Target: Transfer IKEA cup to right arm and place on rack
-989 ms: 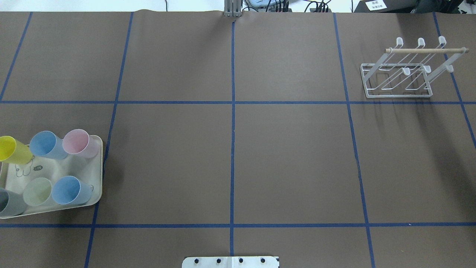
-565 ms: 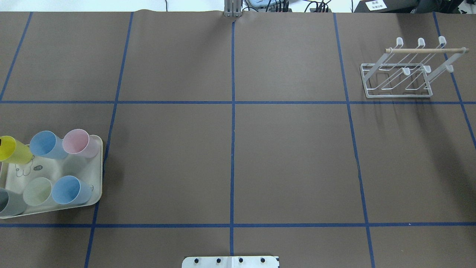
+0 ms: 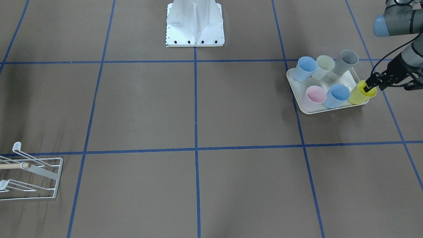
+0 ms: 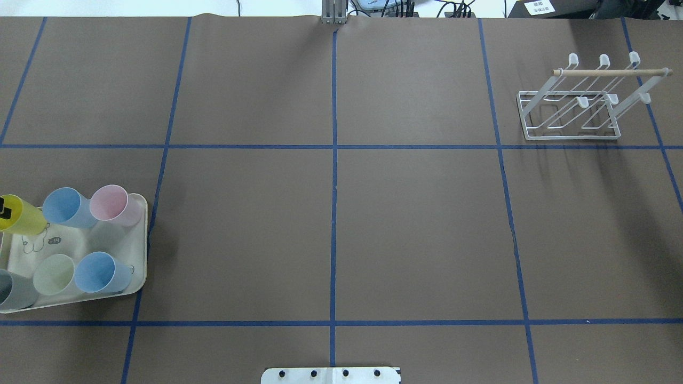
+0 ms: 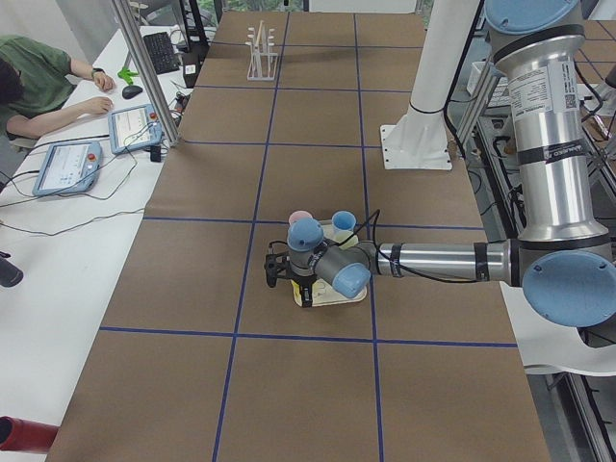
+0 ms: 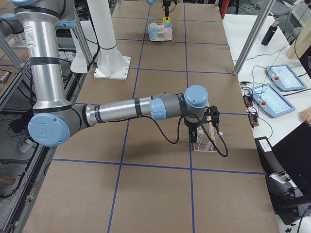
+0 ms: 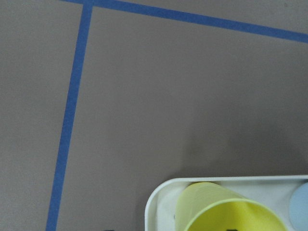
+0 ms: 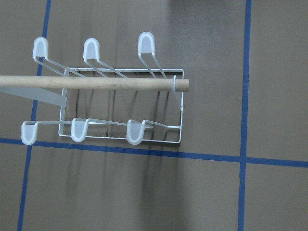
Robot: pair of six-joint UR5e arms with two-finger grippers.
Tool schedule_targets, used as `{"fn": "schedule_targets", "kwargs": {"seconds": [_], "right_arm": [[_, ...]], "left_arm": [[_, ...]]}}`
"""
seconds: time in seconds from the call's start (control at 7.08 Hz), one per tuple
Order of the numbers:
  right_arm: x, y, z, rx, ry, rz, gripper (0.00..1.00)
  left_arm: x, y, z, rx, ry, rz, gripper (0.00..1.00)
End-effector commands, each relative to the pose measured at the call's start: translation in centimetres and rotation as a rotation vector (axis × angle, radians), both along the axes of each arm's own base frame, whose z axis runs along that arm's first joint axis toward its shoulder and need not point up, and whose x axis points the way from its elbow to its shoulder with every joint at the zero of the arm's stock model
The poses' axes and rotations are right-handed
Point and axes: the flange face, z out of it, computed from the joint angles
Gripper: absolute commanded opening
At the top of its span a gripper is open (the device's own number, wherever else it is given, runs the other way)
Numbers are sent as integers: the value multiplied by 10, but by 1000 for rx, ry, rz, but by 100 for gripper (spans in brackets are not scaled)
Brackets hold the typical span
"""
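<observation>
Lower left of the overhead view: a cream tray [image 4: 101,237] with a line drawing holds six cups. The yellow cup [image 4: 24,221] stands at the tray's upper left corner, just beside a blue cup [image 4: 66,208]. A pink cup [image 4: 114,205], pale green cup [image 4: 53,274], second blue cup [image 4: 101,273] and grey cup [image 4: 16,292] crowd the rest.

The left hand [image 3: 369,86] is at the yellow cup's rim, one finger [image 4: 5,208] inside the mouth; whether it grips cannot be told.

The rack [image 4: 573,106], white wire with a wooden dowel [image 8: 96,83], sits upper right on the brown surface [image 4: 416,229], well apart from the tray. The right hand [image 6: 196,135] hangs over it, fully open.

Arm labels are too small to read.
</observation>
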Motion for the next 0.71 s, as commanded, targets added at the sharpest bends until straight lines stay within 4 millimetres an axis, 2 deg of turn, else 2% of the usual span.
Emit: {"fn": "schedule_targets", "kwargs": {"seconds": [0.0,0.42,0.56], "right_arm": [[0,1,-11,16,-6,2,100],[-4,4,-47,29,-22,37,100],[-11,-1,-64,46,-26,35,100]], "left_arm": [[6,2,0,3,-1,18,0],[1,3,3,-27,16,21,0],[-29,-3,1,-51,51,-35,0]]}}
